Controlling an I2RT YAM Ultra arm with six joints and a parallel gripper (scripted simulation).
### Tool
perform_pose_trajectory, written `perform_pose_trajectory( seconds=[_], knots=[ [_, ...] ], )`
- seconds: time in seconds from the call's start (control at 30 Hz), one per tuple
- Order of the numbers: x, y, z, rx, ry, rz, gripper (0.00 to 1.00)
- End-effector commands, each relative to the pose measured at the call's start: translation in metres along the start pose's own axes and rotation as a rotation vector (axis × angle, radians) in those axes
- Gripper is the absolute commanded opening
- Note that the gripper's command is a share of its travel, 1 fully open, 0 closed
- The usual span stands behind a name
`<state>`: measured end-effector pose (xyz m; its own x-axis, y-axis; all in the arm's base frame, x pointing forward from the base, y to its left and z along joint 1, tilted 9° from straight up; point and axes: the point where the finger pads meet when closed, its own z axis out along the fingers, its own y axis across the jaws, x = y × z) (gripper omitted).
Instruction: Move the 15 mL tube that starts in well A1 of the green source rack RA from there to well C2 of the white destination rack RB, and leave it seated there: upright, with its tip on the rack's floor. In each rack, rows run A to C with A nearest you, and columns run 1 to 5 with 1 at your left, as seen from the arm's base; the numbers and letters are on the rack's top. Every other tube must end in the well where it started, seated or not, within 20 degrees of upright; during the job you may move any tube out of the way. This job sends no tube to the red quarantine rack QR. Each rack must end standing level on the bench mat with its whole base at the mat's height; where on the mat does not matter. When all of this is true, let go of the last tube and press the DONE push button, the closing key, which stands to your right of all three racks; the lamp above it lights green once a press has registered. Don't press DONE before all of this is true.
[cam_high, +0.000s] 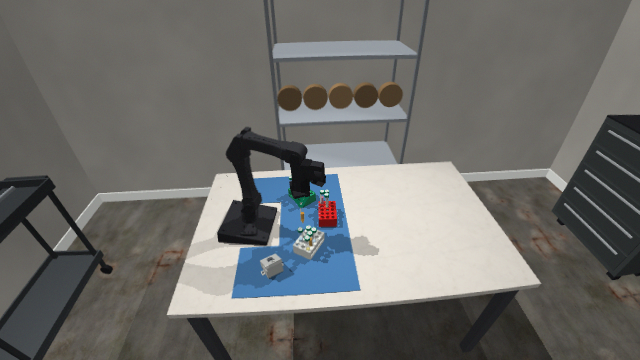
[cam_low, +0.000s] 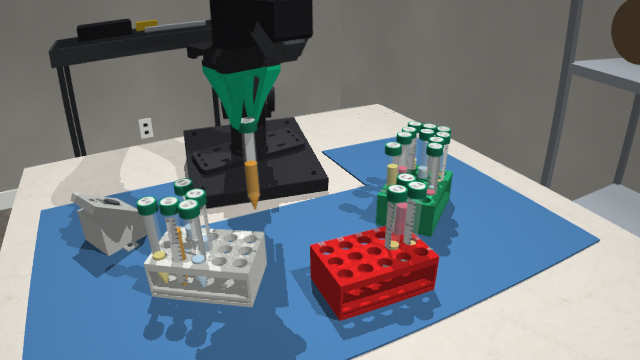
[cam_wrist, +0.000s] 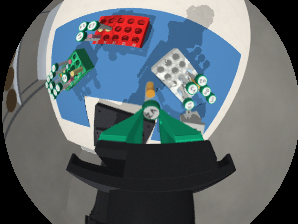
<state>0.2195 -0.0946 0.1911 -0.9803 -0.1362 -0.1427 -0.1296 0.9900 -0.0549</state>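
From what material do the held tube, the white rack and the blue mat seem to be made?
Tube in the hand: likely clear plastic, since the orange fill shows through the wall; the cap is opaque green.
White rack: probably matte moulded plastic, with even colour and drilled wells.
Blue mat: thin, flat, dull sheet, perhaps rubber or vinyl; uncertain.

Behind my counter (cam_high: 450, 225) I note a grey metal shelf unit (cam_high: 345, 50) against the wall, with five round brown discs (cam_high: 340, 95) standing in a row on its middle board. To one side stands a dark drawer cabinet (cam_high: 607, 200), well apart from the counter; on the opposite side stands a black trolley (cam_high: 25, 185), and a white wall socket (cam_low: 145, 128) shows behind it.
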Motion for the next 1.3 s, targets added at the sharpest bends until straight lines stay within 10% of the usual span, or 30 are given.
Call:
perform_pose_trajectory(
  seconds=[0.0, 1.27],
  knots=[
    [0.001, 0.002, -0.005, 0.009, -0.016, 0.001, 0.0],
    [-0.057, 0.085, -0.005, 0.006, -0.018, 0.001, 0.0]
  ],
)
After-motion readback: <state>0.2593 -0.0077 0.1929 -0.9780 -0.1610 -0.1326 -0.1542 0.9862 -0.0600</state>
